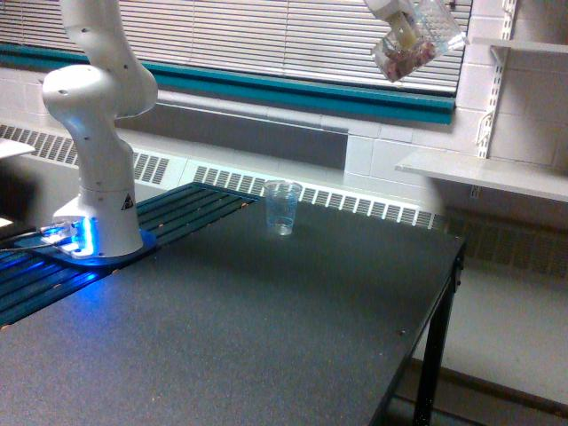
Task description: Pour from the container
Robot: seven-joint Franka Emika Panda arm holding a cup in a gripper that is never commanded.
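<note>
Container (417,40) high at the frame's 1 o'clock, tilted, mouth toward 2 o'clock, pale bits inside. Gripper (397,19) at its 10 o'clock side, mostly cropped; finger state cannot be told. Tapered cup (282,208) upright on the table (266,337), well below.

A small black warning triangle sits on the arm base (127,202); no readable text.

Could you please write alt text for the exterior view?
A clear container with pinkish contents hangs tilted, high at the view's upper right, held in the robot's gripper. An upright clear cup stands on the dark table below.
</note>
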